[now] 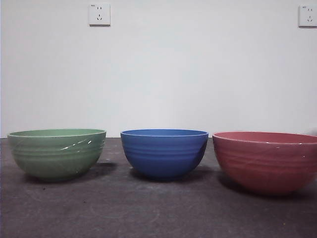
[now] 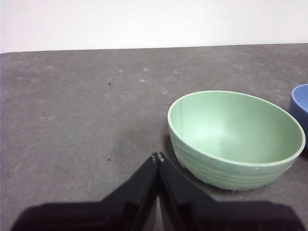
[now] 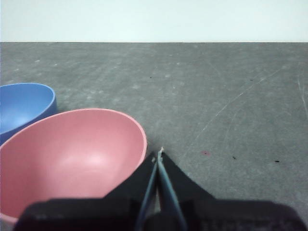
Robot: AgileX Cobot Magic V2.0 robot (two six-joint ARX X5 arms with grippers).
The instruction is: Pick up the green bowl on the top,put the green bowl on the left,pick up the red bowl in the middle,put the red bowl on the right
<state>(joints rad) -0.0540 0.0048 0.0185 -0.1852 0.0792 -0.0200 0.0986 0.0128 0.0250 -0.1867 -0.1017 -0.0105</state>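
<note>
Three bowls stand in a row on the desk [image 1: 158, 213], apart from one another: the green bowl [image 1: 57, 152] at one end, the blue bowl [image 1: 164, 152] in the middle, the red bowl [image 1: 266, 159] at the other end. None is stacked, and no arm shows in the front view. The left gripper [image 2: 158, 157] has its jaws pressed tip to tip and holds nothing; the green bowl [image 2: 236, 137] sits upright on the desk just beside and slightly ahead of its tips, clear of them. The right gripper [image 3: 159, 153] is likewise closed and empty; the red bowl [image 3: 72, 159] lies just beside its tips, the rim very near the jaw but whether touching cannot be told. The blue bowl [image 3: 21, 106] lies beyond the red one, away from this gripper. Judgement: both placements look complete, green to one side, red to the other. What remains is a clean retreat. Each gripper should lift straight up and back from its bowl before any sideways travel, since a lateral sweep could clip a rim and slide the bowl. The right gripper carries the greater risk, being closest to its bowl's rim. Jaws may stay closed during withdrawal.
</note>
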